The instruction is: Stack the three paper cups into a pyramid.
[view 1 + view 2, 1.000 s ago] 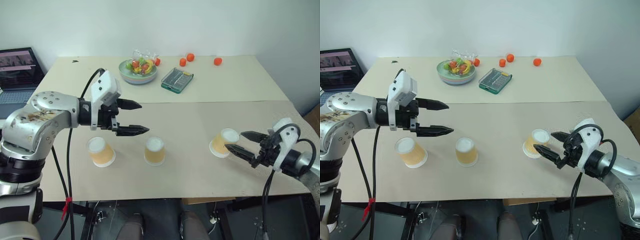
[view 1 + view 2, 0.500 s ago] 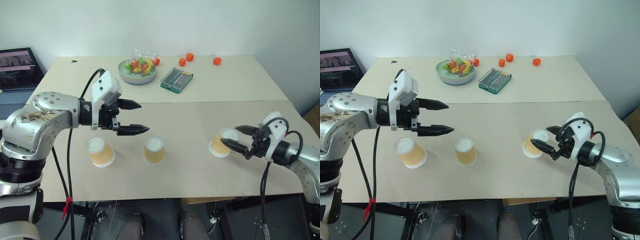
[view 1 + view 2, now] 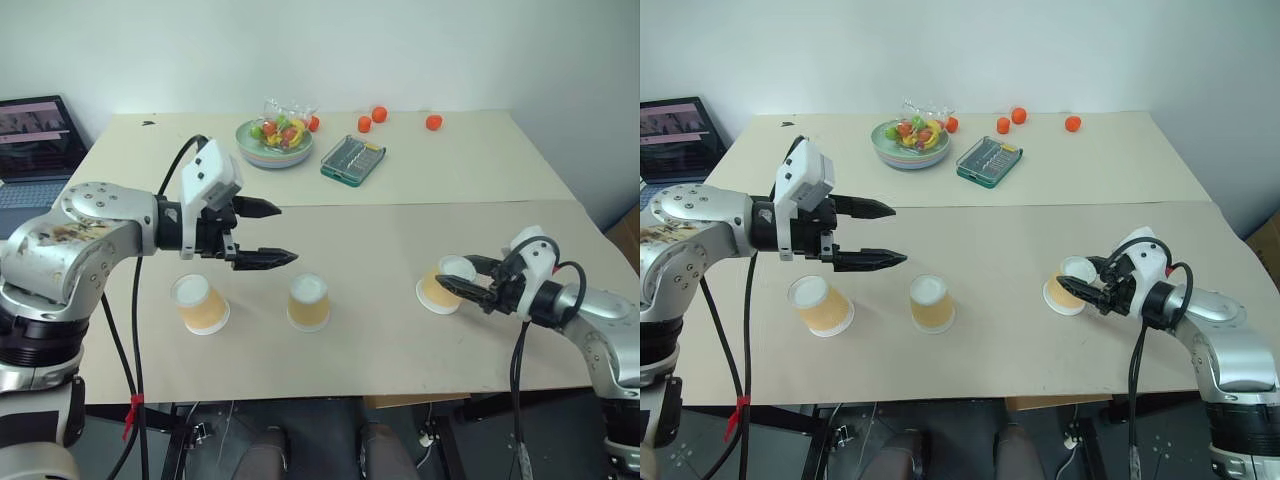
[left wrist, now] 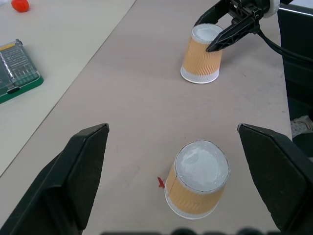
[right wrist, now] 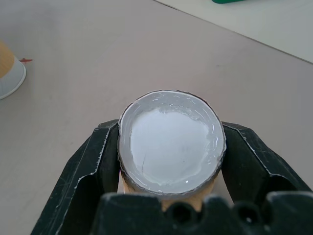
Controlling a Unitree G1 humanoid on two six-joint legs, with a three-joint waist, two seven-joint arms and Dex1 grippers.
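Head views, cups: three paper cups stand upside down on the counter; middle cup is your landmark, left cup beside it, right cup well apart toward your right arm.
Head views, left tool: spread wide, empty, hovering above and behind the gap between left and middle cups.
Left wrist view: middle cup below the open fingers; right cup beyond, right tool at it.
Right wrist view: your right tool is clamped on the right cup, fingers pressing both sides.
Progress: no pyramid yet. No base cups are set; moving the right cup beside the middle one and placing the left on top remains.
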